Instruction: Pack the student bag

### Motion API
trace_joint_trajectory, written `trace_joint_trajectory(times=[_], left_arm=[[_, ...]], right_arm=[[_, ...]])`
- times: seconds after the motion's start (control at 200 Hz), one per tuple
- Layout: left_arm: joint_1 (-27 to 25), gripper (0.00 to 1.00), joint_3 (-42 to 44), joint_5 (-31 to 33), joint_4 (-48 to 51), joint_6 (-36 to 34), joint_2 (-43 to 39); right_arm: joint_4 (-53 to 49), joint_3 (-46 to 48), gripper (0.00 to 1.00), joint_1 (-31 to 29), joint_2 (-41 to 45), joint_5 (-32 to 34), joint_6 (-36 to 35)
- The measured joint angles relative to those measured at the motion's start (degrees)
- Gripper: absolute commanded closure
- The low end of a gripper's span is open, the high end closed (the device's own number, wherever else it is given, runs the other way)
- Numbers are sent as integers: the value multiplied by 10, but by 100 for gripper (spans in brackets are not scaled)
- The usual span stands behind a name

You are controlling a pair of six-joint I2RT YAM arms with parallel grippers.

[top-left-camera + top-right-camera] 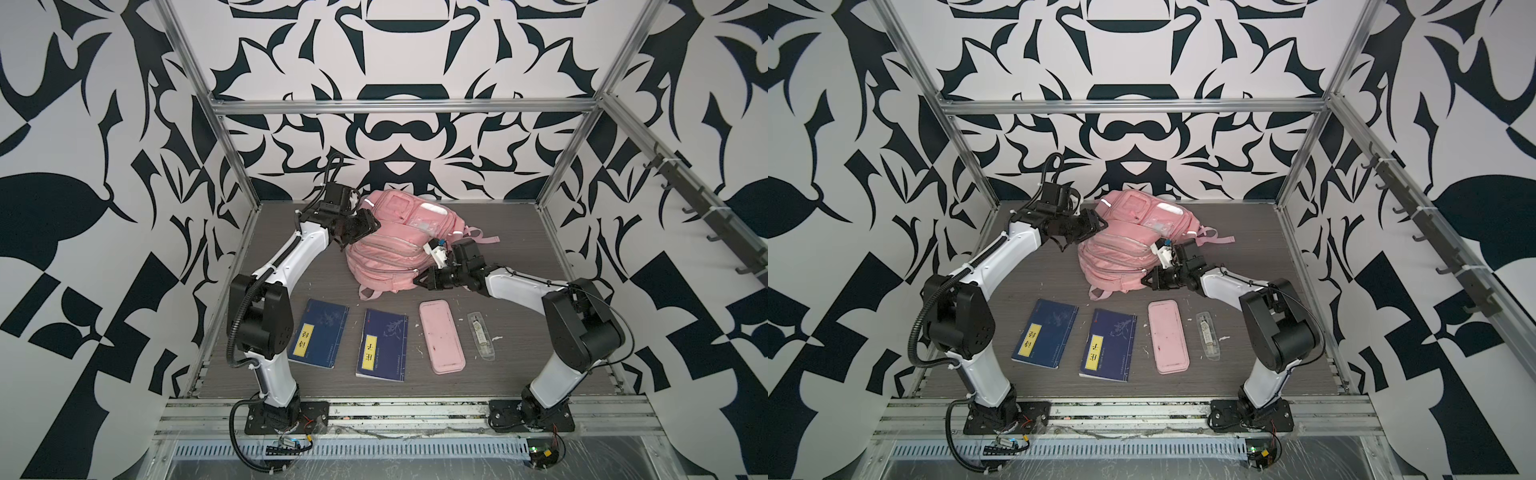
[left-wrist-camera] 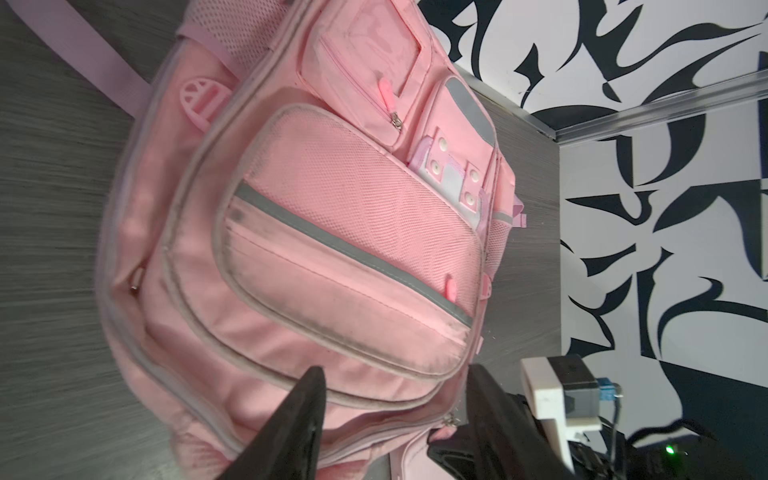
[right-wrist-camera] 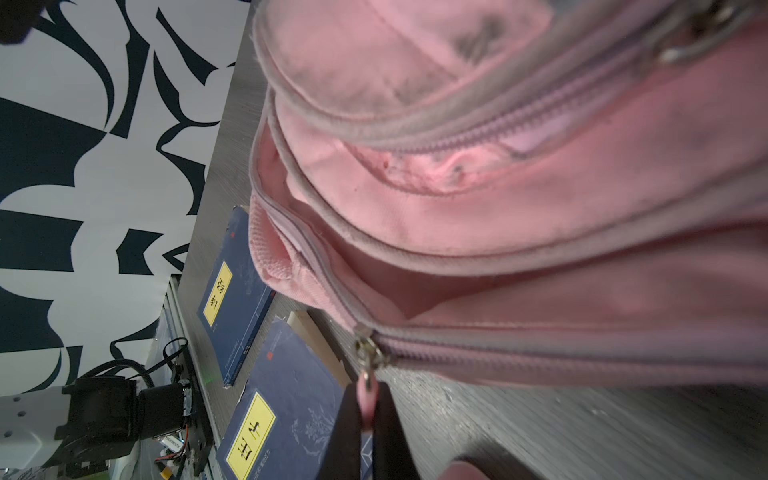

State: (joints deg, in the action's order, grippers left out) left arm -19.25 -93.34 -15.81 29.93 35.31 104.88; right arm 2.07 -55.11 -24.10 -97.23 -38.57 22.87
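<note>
I read the student bag (image 1: pixel 386 266) as matt pink cloth with mesh panels (image 2: pixel 365 195), reflective strips (image 2: pixel 353 257), metal zip sliders (image 3: pixel 368 353). The zip pull (image 3: pixel 369 395) looks plastic. The surface (image 1: pixel 519 232) is matt, wood-grained.

The left arm (image 1: pixel 307 245) and right arm (image 1: pixel 511 284) have white shells and black joints. A ribbed black conduit (image 1: pixel 230 332) (zip-tied) runs along the left.

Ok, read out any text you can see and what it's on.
"诗经", probably: yellow label on left blue book.
"庄子", probably: yellow label on right blue book.
Fine print on both covers, and the clear packet: too small to read.
Student bag: no text seen.
</note>
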Motion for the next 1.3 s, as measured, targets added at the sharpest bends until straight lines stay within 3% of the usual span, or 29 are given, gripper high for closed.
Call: trace_joint_trajectory(times=[0.16, 0.455, 0.6, 0.995, 1.3], left_arm=[[0, 43, -70, 22, 47, -55, 73], [0, 45, -94, 43, 95, -88, 170], [0, 49, -94, 40, 95, -88, 174], [7, 47, -73, 80, 80, -88, 162], [10, 54, -73, 58, 64, -80, 163]], right_arm=[[-62, -4, 100, 16, 8, 3, -33], [-122, -19, 100, 16, 5, 4, -70], [-131, -22, 100, 16, -2, 2, -76], [-146, -32, 100, 6, -17, 2, -89], [-152, -55, 100, -21, -47, -3, -95]])
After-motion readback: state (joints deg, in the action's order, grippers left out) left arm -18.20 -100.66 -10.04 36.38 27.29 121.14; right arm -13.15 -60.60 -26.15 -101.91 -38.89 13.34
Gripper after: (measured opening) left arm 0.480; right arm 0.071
